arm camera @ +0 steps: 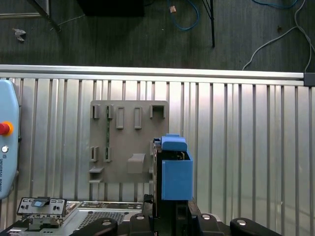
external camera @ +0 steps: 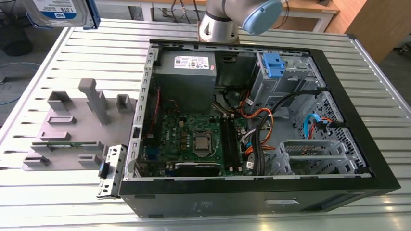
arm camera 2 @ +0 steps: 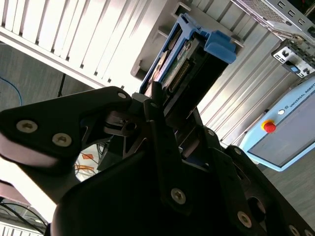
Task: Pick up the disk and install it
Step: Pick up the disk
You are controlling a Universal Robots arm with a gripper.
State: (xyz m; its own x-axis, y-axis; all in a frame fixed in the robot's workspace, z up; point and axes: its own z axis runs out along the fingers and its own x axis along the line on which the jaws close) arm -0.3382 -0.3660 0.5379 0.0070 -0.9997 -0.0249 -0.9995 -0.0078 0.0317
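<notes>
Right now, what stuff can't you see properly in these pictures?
- Exterior view: the picture's top edge cuts off most of the disk.
- Second wrist view: the claw, clamped on the disk, covers its lower end.
- First wrist view: the disk is seen edge-on, so its blue rail hides the label.
- Exterior view: cables lie over part of the motherboard.

The gripper (arm camera: 170, 212) holds the disk (arm camera: 175, 177) edge-on over the slatted table (arm camera: 246, 147), grey fixture plate (arm camera: 125, 140) at its ten o'clock.
</notes>
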